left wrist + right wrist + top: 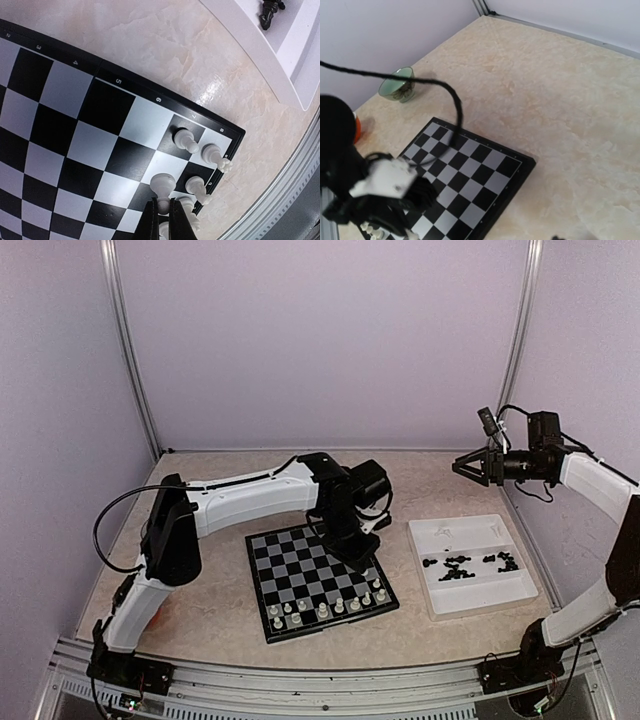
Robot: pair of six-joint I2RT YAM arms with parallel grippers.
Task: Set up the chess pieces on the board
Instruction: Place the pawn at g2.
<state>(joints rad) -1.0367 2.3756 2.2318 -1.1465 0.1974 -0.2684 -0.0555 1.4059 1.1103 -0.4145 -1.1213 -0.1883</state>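
Left tool [162, 212]: clenched on the head of a white pawn [162, 182] in the air by the near right corner of the board [60, 100]. Risk: neighbouring white pieces [212, 152] crowd it; a skewed move could topple them. Right tool [478, 468]: spread, empty, over the far right of the table [210, 625]. Black pieces [460, 565] lie in the tray [480, 592]. Hidden: pawn's head, between my fingers.

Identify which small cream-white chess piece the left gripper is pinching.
The cream-white piece whose top is clamped in the shut left gripper; the neighbouring white pieces toward the black-and-grey checked board's corner stand untouched.
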